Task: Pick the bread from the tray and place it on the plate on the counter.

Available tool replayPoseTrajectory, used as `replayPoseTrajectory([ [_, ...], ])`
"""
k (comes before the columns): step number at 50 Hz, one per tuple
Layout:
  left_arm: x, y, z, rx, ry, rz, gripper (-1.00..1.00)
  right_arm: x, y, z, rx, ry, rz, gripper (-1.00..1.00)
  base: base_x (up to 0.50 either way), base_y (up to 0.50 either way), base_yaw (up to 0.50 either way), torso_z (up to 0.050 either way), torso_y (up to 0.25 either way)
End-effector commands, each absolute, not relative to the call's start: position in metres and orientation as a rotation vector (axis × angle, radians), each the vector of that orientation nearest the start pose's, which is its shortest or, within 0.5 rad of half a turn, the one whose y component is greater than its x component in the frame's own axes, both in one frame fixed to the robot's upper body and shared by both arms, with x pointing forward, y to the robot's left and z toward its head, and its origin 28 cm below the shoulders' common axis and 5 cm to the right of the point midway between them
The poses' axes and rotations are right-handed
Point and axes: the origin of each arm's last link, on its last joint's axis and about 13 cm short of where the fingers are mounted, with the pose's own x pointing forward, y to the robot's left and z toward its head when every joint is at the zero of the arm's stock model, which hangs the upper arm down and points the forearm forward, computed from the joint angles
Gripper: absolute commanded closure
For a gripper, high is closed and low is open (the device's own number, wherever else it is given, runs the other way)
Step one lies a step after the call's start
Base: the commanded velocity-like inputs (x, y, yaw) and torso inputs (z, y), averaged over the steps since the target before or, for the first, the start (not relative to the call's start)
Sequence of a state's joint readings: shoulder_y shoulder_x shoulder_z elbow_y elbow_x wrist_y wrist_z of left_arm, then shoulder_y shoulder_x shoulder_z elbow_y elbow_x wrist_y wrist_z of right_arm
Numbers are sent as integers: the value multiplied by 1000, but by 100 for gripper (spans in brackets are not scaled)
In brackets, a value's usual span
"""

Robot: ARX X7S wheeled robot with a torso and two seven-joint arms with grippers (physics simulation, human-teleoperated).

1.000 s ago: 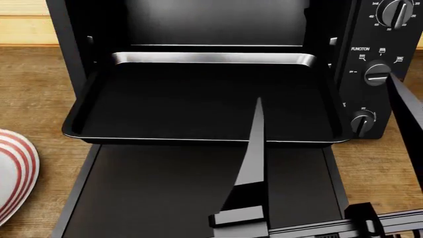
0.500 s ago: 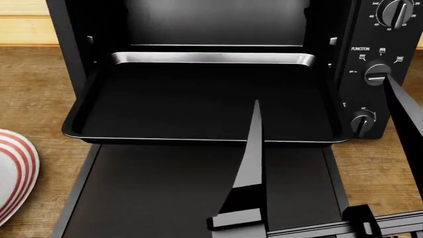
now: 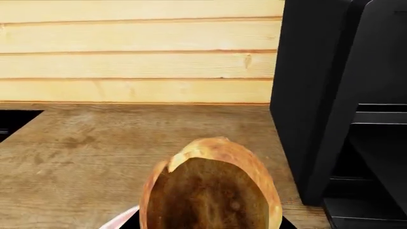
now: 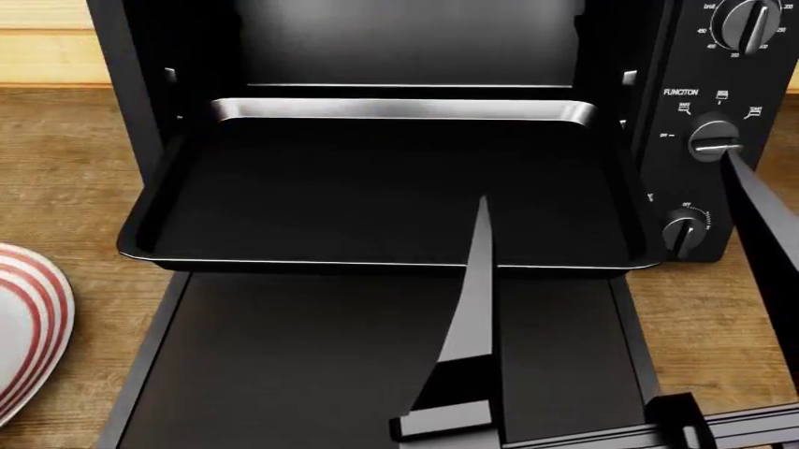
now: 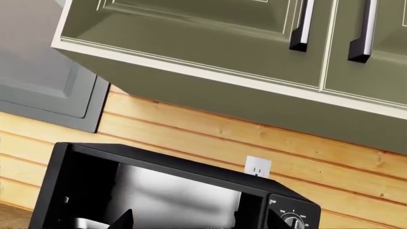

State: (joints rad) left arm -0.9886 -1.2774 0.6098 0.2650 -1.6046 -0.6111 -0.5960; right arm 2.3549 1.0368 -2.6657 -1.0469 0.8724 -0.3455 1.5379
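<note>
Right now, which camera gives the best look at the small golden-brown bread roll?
The left wrist view: the small golden-brown bread roll fills its lower middle, close up. The head view shows only the empty black baking tray; the right wrist view shows no roll.

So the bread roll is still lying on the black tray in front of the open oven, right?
No. In the head view the tray is bare. The left wrist view shows the bread right at that camera, over the counter beside the oven.

Your left wrist view cuts off the bread's [image 3: 211, 191] lower half; the plate [image 4: 25, 327] runs past the head view's edge, apparently half hidden.
</note>
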Motion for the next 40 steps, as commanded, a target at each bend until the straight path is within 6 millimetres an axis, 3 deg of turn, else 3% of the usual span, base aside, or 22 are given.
replayPoseTrajectory([
  [1, 250, 362, 256, -4, 229, 110, 100, 126, -113, 257, -209, -483, 106, -100, 0, 0, 0, 0, 0],
  [20, 257, 362, 234, -22, 293, 139, 100, 127, -113, 258, -212, -485, 108, -100, 0, 0, 0, 0, 1],
  [40, 240, 368, 219, -51, 330, 161, 100, 128, -112, 259, -216, -486, 109, -100, 0, 0, 0, 0, 0],
])
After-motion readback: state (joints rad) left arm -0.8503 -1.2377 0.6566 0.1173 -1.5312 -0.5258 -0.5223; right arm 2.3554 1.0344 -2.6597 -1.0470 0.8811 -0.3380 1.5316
